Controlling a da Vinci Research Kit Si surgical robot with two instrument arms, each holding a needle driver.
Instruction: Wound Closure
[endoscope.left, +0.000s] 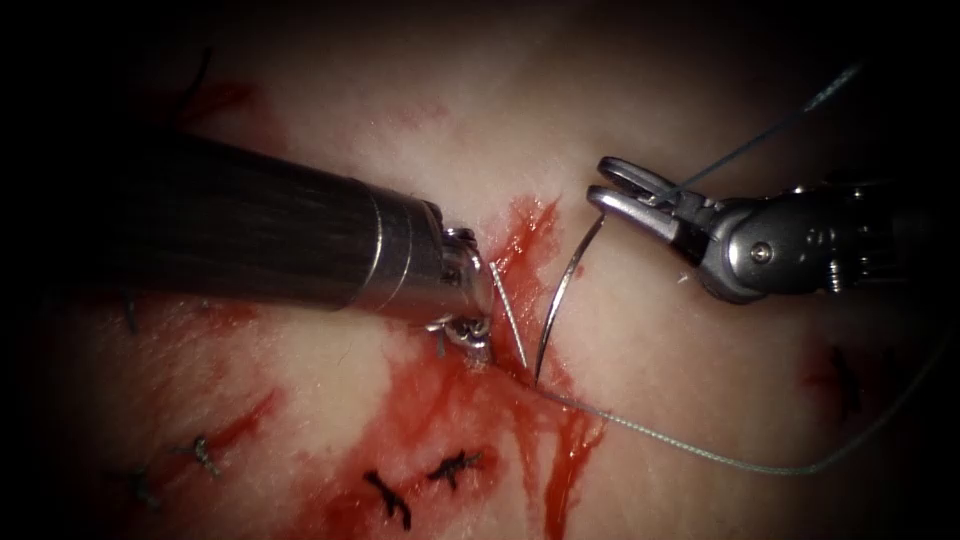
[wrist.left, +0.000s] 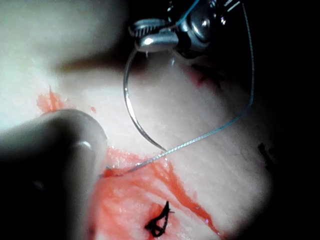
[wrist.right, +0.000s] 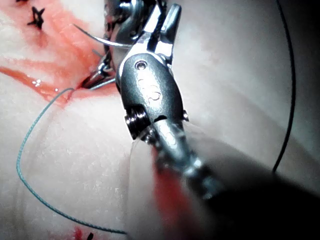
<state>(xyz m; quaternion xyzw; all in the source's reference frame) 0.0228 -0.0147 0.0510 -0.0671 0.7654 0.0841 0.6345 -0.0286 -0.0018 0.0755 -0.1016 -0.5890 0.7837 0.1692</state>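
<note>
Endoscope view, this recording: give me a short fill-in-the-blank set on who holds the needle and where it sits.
1. The needle is held near its thread end by the ____ arm's tool.
2. The needle's lower end meets the tissue at the ____.
3. The thread trails from the cut toward the picture's ____.
4. The left arm's tool sits on the cut's ____ side.

Missing words: right; cut; right; left

The endoscope is looking down from above and in front at the cut (endoscope.left: 530, 300), the right tool (endoscope.left: 615, 185) entering from 3 o'clock. Each wrist camera is peering along its own shaft from very close. All are sharing the needle (endoscope.left: 562, 295) and thread (endoscope.left: 700, 455).
</note>
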